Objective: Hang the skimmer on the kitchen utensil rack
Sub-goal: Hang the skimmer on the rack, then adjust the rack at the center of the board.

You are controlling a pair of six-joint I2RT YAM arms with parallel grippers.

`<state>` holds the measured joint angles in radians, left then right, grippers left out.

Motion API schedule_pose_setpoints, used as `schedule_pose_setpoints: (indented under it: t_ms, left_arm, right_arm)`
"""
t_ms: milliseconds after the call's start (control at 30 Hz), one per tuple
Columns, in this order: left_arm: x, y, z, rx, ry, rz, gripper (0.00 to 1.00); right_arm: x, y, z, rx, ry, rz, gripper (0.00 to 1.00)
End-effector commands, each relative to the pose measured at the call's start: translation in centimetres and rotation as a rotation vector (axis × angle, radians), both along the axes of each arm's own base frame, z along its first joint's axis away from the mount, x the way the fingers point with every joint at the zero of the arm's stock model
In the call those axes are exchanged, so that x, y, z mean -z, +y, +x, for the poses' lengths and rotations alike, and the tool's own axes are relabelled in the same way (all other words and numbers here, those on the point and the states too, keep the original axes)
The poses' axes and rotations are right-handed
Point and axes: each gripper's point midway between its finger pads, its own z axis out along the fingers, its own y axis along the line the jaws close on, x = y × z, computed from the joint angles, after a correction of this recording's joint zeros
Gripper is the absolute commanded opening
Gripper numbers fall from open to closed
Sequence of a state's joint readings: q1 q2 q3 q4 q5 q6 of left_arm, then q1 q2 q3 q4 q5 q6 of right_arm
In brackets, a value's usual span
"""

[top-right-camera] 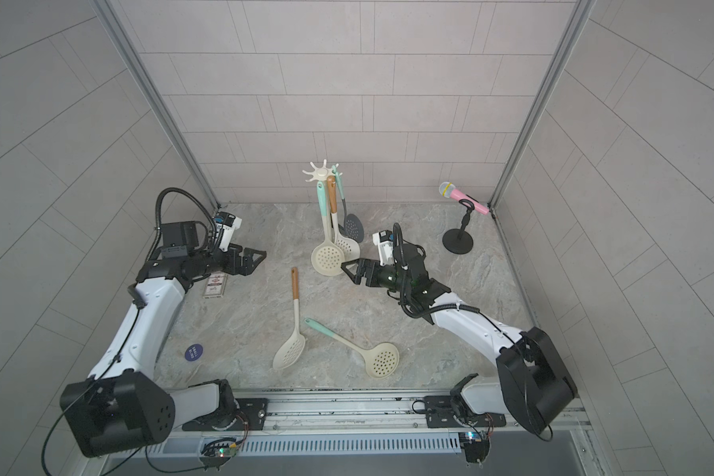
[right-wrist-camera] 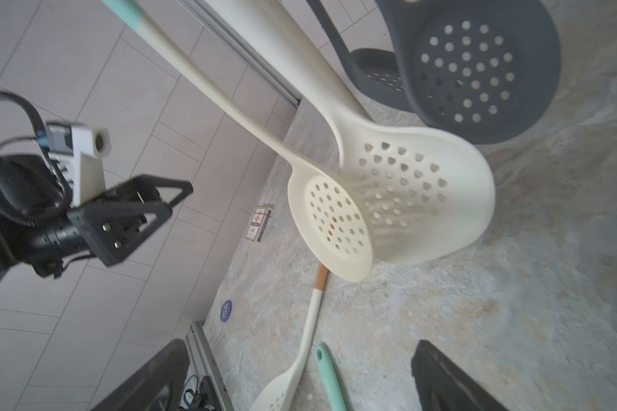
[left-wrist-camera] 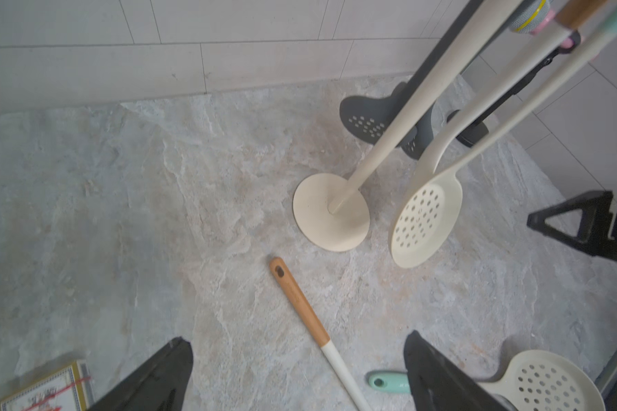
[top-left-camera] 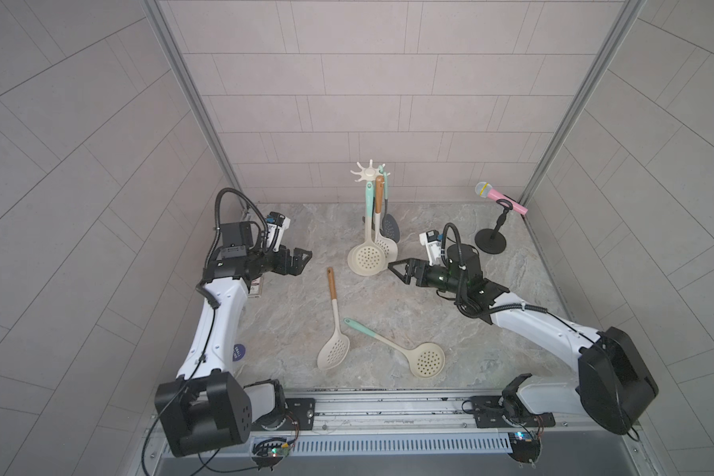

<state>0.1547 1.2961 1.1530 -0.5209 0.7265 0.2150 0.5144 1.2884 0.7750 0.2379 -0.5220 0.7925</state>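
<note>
found the kitchen utensil rack [top-left-camera: 364, 174] upright near the middle of the far edge of the worktop [top-left-camera: 289, 321], round base [left-wrist-camera: 317, 220] flat on the stone-patterned top. counted four skimmers hanging from its crown of hooks, heads down beside the pole: a hanging round skimmer [top-left-camera: 366, 259] in cream with a mint handle, a hanging slotted skimmer [top-left-camera: 388, 246] with a wooden handle close behind it, and two dark grey skimmers [top-left-camera: 391, 226] on the far side. saw the right gripper [top-left-camera: 393, 270] level with the hanging round skimmer's head, just beside it on the right-edge side, spread wide with nothing between its fingers [right-wrist-camera: 449, 377]; could not tell from the top views about any contact with the head. saw the left gripper [top-left-camera: 304, 260] raised near the left edge, aimed toward the rack but well apart from it, likewise spread wide and empty. noted two more on the worktop between the rack and the near edge: a lying slotted skimmer [top-left-camera: 336, 323], wooden handle toward the far edge, and a lying round skimmer [top-left-camera: 427, 359], mint handle tip just beside the other's shaft, head toward the near right corner. spotted a pink microphone [top-left-camera: 500, 198] on a black stand [top-left-camera: 490, 242] in the far right corner, a card box [top-right-camera: 214, 286] by the left edge and a blue round sticker [top-right-camera: 193, 352] toward the near left corner.
</note>
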Motion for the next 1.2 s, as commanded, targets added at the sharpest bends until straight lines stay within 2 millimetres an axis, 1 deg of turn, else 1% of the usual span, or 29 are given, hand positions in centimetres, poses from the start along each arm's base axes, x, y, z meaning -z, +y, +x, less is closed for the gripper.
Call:
schedule_pose_setpoints:
  t_ms: [0,67,100,233,267,567,767,867,967,1067,1167]
  left_arm:
    - [-1.9,-2.3,2.7,0.066,-0.034,-0.083,1.0]
    - [-2.0,-4.0,3.9,0.096,-0.072,-0.054,1.0]
    - [-1.9,-4.9,4.2,0.114,-0.092,-0.022,1.0]
    - [-1.0,-9.7,3.9,0.258,-0.2,0.176,1.0]
    - [-0.8,-10.5,4.1,0.272,-0.219,0.197,1.0]
    - [-1.8,-12.1,8.9,0.22,-0.266,0.093,0.99]
    - [-2.8,-13.9,10.7,0.261,-0.292,0.063,0.98]
    - [-3.1,-14.7,10.9,0.292,-0.287,0.015,0.98]
    - [-3.2,-15.5,10.3,0.33,-0.291,-0.04,0.98]
    - [-3.2,-16.0,9.8,0.345,-0.314,-0.056,0.98]
    - [-3.5,-16.4,9.8,0.355,-0.332,-0.066,0.98]
  right_arm:
    - [1.9,-2.1,-1.3,0.027,0.03,-0.102,1.0]
    - [1.9,-2.9,-1.6,0.042,0.028,-0.109,1.0]
    - [1.9,-3.2,-1.7,0.05,0.026,-0.11,1.0]
    - [1.4,-4.5,-2.0,0.079,0.016,-0.116,1.0]
    - [1.2,-4.8,-2.0,0.086,0.009,-0.12,1.0]
    - [0.3,-6.9,-2.4,0.157,-0.02,-0.139,1.0]
    - [0.3,-8.2,-2.6,0.198,-0.021,-0.165,1.0]
    - [0.4,-8.5,-2.6,0.211,-0.018,-0.173,1.0]
    - [0.4,-8.9,-2.7,0.222,-0.014,-0.18,1.0]
    - [0.3,-9.2,-2.7,0.234,-0.015,-0.184,1.0]
    - [0.2,-9.2,-2.6,0.237,-0.015,-0.186,1.0]
